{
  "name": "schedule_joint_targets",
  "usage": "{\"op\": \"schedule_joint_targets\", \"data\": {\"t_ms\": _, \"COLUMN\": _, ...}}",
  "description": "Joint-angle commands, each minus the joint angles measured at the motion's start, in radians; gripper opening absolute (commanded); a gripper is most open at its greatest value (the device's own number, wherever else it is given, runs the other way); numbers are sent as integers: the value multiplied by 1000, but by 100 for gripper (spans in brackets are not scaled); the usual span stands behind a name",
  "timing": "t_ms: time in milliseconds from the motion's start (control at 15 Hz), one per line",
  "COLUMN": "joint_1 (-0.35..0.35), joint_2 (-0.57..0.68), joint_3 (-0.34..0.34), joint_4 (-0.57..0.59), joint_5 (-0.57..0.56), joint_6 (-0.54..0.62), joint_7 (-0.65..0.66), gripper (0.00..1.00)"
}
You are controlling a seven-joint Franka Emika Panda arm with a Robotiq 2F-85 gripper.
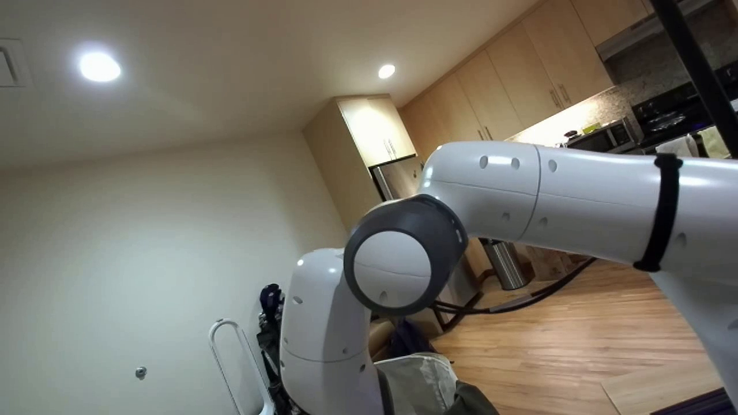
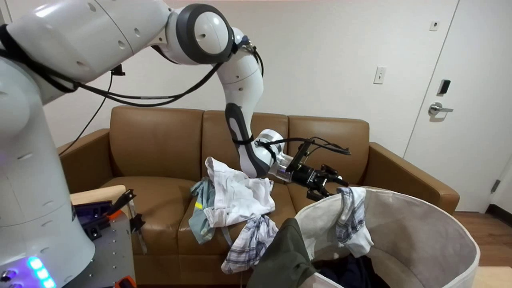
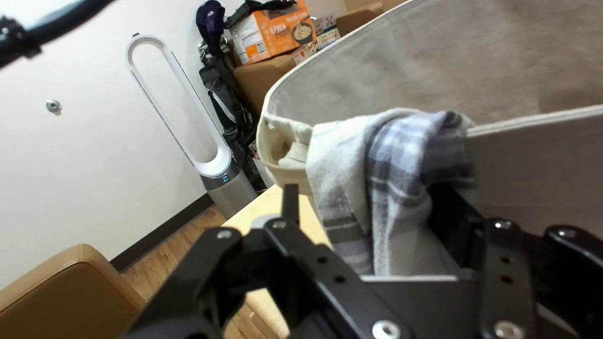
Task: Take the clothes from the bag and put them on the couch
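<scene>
The bag (image 2: 424, 224), light grey with a wide round rim, stands before the couch (image 2: 156, 144). A plaid cloth (image 2: 352, 216) hangs over its rim, partly down inside. In the wrist view my gripper (image 3: 365, 188) has its fingers (image 3: 290, 207) well apart, one on each side of the hanging plaid cloth (image 3: 395, 160); the right fingertip is partly hidden by a fold. Dark clothing (image 2: 356, 270) lies at the bag's bottom. An olive garment (image 2: 284, 256) drapes over the near rim. White (image 2: 244, 196), grey-green (image 2: 202, 216) and plaid clothes (image 2: 252, 240) rest on the couch seat.
A wooden surface (image 3: 264, 207) extends beside the bag in the wrist view. Beyond it stand a tall looped fan (image 3: 212, 162), a dark golf bag (image 3: 224, 103) and an orange box (image 3: 278, 33). The couch's armrest (image 2: 416, 176) rises behind the bag.
</scene>
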Motion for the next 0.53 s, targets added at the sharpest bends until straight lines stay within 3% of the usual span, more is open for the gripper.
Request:
{"op": "schedule_joint_targets", "data": {"t_ms": 0, "joint_1": -13, "joint_2": 26, "joint_3": 12, "joint_4": 17, "joint_5": -50, "joint_6": -39, "joint_7": 59, "gripper": 39}}
{"op": "schedule_joint_targets", "data": {"t_ms": 267, "joint_1": -13, "joint_2": 21, "joint_3": 20, "joint_4": 8, "joint_5": -47, "joint_6": -56, "joint_7": 85, "gripper": 13}}
{"op": "schedule_joint_targets", "data": {"t_ms": 467, "joint_1": -22, "joint_2": 7, "joint_3": 33, "joint_4": 3, "joint_5": -25, "joint_6": -54, "joint_7": 94, "gripper": 8}}
